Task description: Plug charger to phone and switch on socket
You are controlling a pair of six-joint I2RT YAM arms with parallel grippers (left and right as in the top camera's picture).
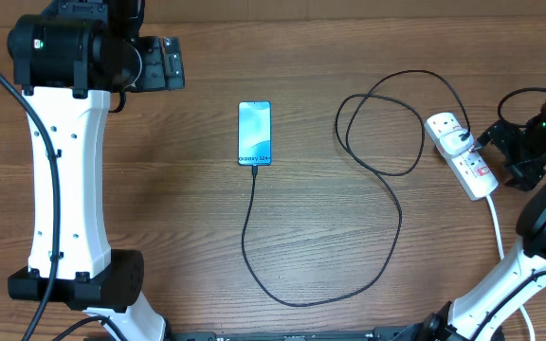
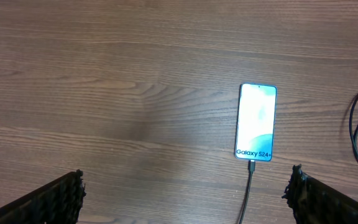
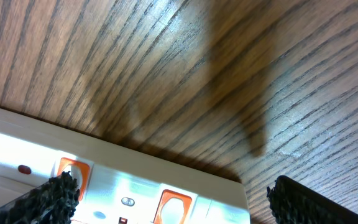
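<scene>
Lying flat near the middle of the bench (image 1: 159,208), the phone (image 1: 254,133) faces up with its screen lit, its long sides running away from the robot. The charger (image 1: 387,237) meets the phone's near short edge, where the left wrist view shows its small black tip sitting against the port. From there the cable runs toward the robot, sweeps in a wide curve to the right, climbs back and makes a loose loop before ending at the white adapter (image 1: 455,142) on the socket (image 1: 477,175). The socket lies slanted at the right side of the bench, its white cord (image 1: 497,227) trailing toward the robot's base. The right claw (image 1: 500,152) hangs close by the socket's right side with its jaws spread wide and nothing between them; whether it touches the strip cannot be told. Its wrist camera looks down on the strip's top face, where two orange-red switches (image 3: 73,171) show between the dark fingers (image 3: 48,199). Whether the switches are on or off cannot be told. The left claw (image 1: 171,62) is well apart from the phone and cable, at the far left of the bench, also spread wide and empty. From its wrist the phone appears ahead and to the right.
</scene>
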